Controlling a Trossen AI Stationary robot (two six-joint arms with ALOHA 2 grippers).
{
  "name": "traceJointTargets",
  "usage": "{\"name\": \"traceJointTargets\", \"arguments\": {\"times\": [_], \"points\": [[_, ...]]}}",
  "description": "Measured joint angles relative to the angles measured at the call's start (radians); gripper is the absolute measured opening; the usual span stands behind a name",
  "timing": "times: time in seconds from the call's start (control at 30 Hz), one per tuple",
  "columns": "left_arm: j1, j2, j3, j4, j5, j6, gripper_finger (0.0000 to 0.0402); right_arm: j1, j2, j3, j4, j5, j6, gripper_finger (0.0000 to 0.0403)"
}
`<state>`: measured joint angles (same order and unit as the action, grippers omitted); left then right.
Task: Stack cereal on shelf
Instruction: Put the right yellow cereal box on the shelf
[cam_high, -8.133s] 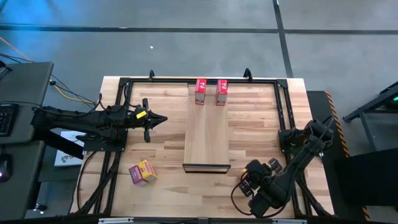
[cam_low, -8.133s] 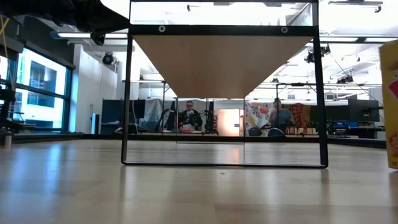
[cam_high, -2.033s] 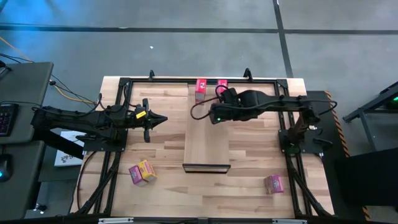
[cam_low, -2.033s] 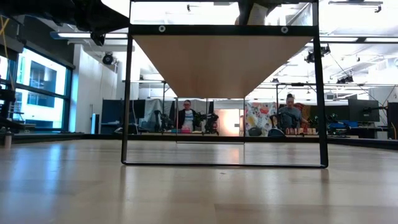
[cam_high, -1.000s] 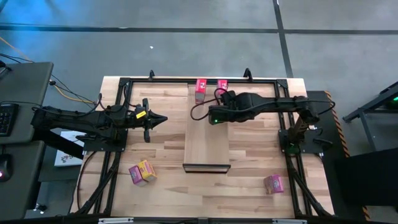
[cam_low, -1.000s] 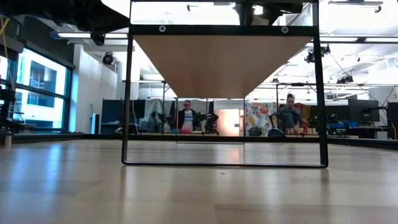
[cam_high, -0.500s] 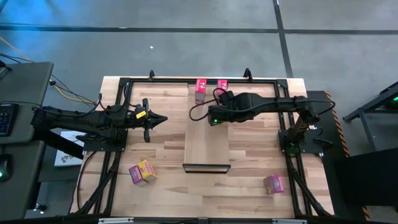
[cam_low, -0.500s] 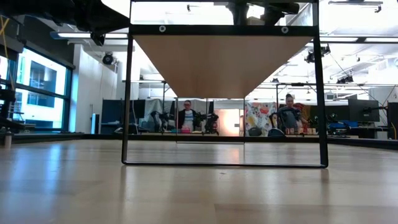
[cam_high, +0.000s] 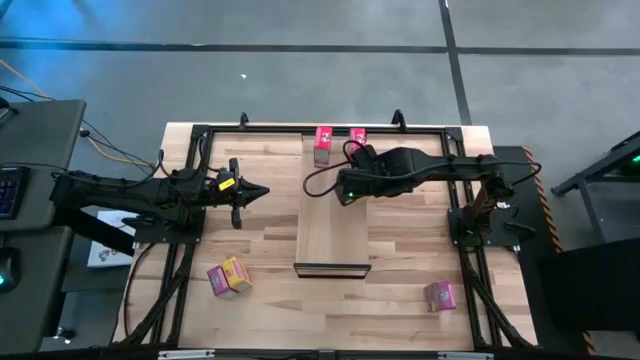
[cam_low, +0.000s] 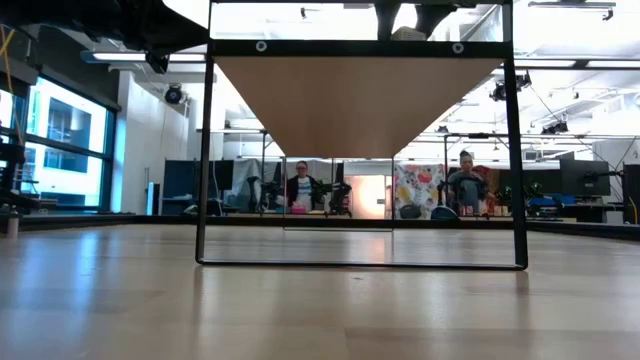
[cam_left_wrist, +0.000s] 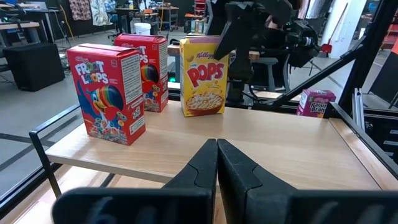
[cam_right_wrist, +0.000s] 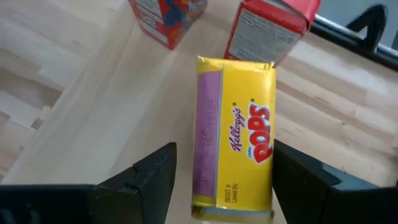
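The shelf (cam_high: 333, 230) is a light-wood plank raised on a dark frame in the middle of the table. Two red boxes (cam_high: 323, 145) (cam_left_wrist: 111, 93) stand at its far end. A yellow box (cam_right_wrist: 235, 137) (cam_left_wrist: 202, 78) stands upright on the plank just in front of them. My right gripper (cam_high: 345, 187) (cam_right_wrist: 225, 151) hangs over that yellow box, open, with one finger on each side of its top. My left gripper (cam_high: 262, 191) (cam_left_wrist: 216, 144) is shut, left of the shelf, holding nothing. My right gripper comes down from above around the yellow box's top end (cam_right_wrist: 233, 205). A gap shows beside one finger (cam_right_wrist: 158, 177). The other finger (cam_right_wrist: 298, 177) lies right at the box's side, and I cannot tell whether it touches. The box stands on the shelf.
A yellow box and a pink box (cam_high: 228, 277) lie together on the table near its left front. Another pink box (cam_high: 439, 295) (cam_left_wrist: 316, 102) stands near the right front. The shelf's dark frame (cam_low: 205, 150) spans the middle. People sit in the room beyond the table.
My right gripper has risen and moved from the table's right front to over the far half of the shelf, above the yellow box. The red boxes on the shelf and the two boxes at the table's left front stand where they were.
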<state>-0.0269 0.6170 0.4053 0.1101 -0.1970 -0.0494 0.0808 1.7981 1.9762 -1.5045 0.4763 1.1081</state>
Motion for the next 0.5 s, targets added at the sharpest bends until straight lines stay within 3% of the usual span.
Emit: {"name": "traceJointTargets", "arguments": {"times": [0.5], "points": [[0.000,0.000,0.000,0.000,0.000,0.000,0.0003,0.072,-0.001,0.146,-0.062,0.108,-0.073,0.0229]]}}
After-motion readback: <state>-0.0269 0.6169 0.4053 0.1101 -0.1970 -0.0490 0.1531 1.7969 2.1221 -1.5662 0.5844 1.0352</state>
